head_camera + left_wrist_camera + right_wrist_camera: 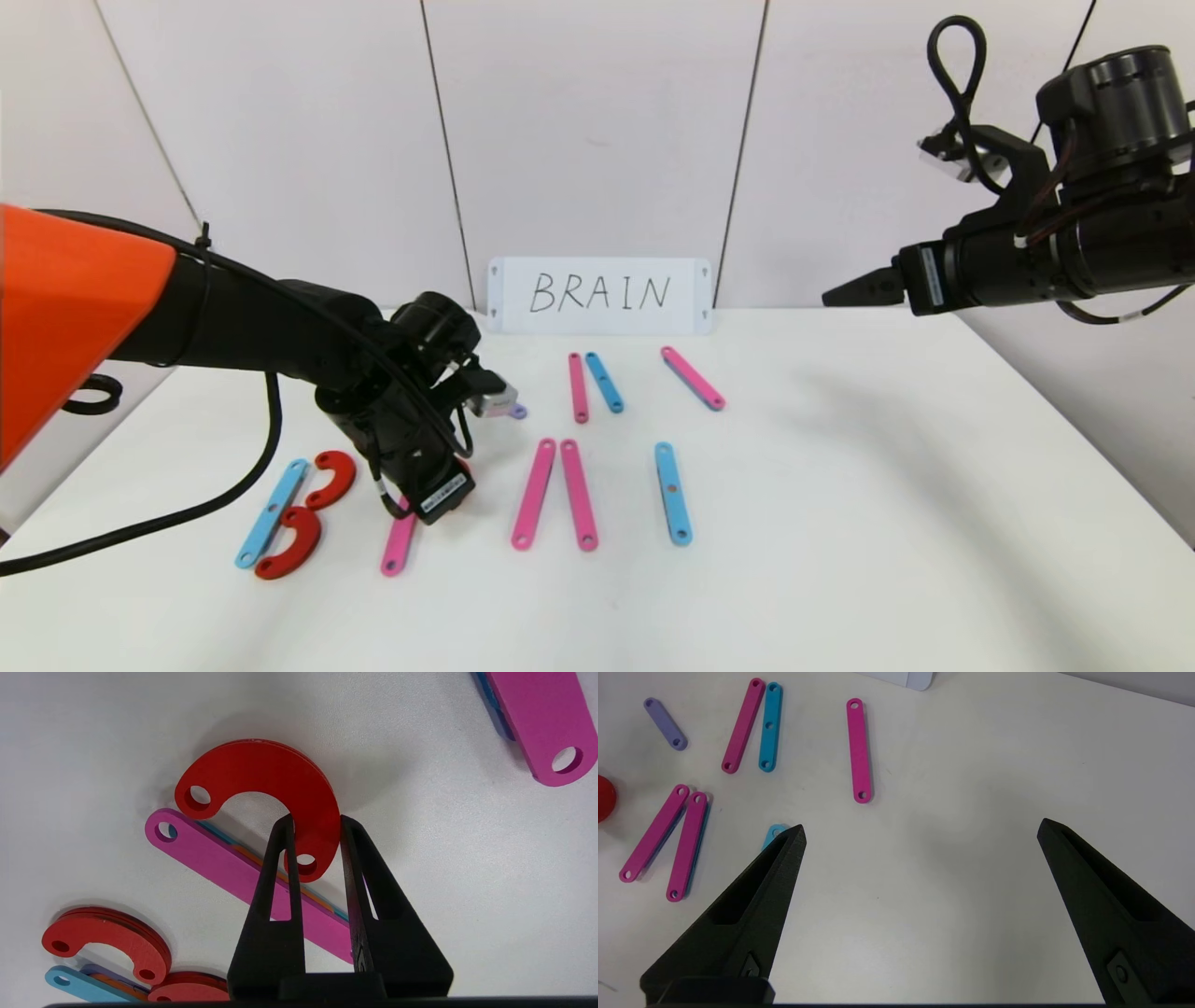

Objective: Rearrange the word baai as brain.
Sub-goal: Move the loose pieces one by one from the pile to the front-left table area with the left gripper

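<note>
Left gripper [316, 822] low over the table [887, 523], jaws pinching one arm of a red curve [261, 777]; curve's rounded back reaching out beyond the fingertips, its lower hole sitting between the jaws. Under the jaws and partly covered by that curve, a pink strip [224, 861] lying slantwise, stacked on blue and orange layers. To the left of the jaws, two more red curves [303, 513] touching a blue strip [271, 511]. Off to the other side, a pair of pink strips [555, 493] meeting at the top, then a lone blue strip [672, 493]; beyond, a short pink and blue pair [591, 385], a slanted pink strip [693, 378] and a small purple strip [665, 723]. Right gripper [920, 830] raised well apart over bare table, jaws spread wide, nothing between them. White card [599, 295] reading BRAIN propped against the wall.
</note>
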{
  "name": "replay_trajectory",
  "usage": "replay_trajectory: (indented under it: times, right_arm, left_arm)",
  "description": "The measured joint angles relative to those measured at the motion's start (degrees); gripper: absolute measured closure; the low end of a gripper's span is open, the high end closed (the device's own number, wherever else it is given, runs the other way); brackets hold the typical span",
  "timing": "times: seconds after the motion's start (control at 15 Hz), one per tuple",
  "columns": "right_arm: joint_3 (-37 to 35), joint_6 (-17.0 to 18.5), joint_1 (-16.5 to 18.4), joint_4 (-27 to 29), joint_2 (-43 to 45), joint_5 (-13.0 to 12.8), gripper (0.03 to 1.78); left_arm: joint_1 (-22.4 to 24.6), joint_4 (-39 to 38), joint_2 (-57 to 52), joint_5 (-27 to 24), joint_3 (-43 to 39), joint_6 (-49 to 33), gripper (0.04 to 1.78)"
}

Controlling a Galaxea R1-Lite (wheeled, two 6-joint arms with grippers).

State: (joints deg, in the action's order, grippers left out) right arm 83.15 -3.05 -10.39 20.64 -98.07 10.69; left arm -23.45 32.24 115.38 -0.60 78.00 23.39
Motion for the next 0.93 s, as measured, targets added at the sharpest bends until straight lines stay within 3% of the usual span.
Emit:
replay_trajectory:
  times: [0.93]
  right_arm:
    - [-0.1, -0.1, -0.1, 0.0, -0.1, -0.1, 0.07]
  left_arm:
    - [0.0, -1.4, 1.3, 0.1, 0.5, 0.1, 1.52]
